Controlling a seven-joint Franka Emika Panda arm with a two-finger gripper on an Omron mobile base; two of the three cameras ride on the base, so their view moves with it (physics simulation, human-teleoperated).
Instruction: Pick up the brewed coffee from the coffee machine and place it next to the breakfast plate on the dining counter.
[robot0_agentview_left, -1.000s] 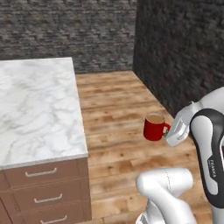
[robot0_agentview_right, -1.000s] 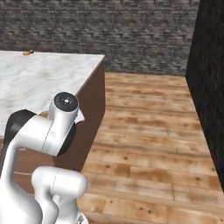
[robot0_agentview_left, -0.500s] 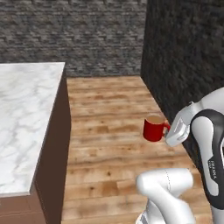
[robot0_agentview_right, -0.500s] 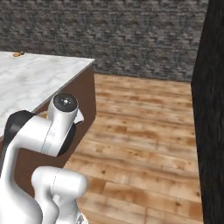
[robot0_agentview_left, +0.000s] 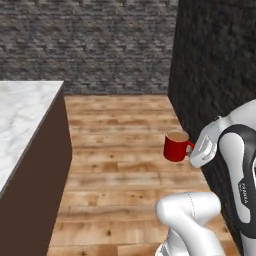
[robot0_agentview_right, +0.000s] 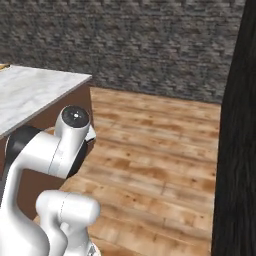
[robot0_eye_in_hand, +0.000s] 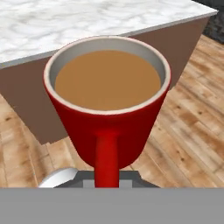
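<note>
A wide stretch of bare wooden floor (robot0_agentview_left: 120, 150) is seen between the dining counter (robot0_agentview_left: 25, 115) on the left and a dark stone wall (robot0_agentview_left: 215, 75) on the right, with a grey stone wall (robot0_agentview_left: 85, 45) closing the far side. The counter's white marble top ends in a straight far-right corner over its dark brown base, and its edge is also seen at the left of the right base view (robot0_agentview_right: 40, 90). The white arm is folded at the right of the left base view, its forearm raised and its hand turned toward the left. The gripper (robot0_agentview_left: 192, 152) is closed on the handle of the red mug of coffee (robot0_agentview_left: 176, 146), which is held upright in the air above the floor, well apart from the counter. In the hand view the mug (robot0_eye_in_hand: 107, 113) is seen full of light brown liquid, handle toward the camera. Small writing on the arm's dark link cannot be read.
</note>
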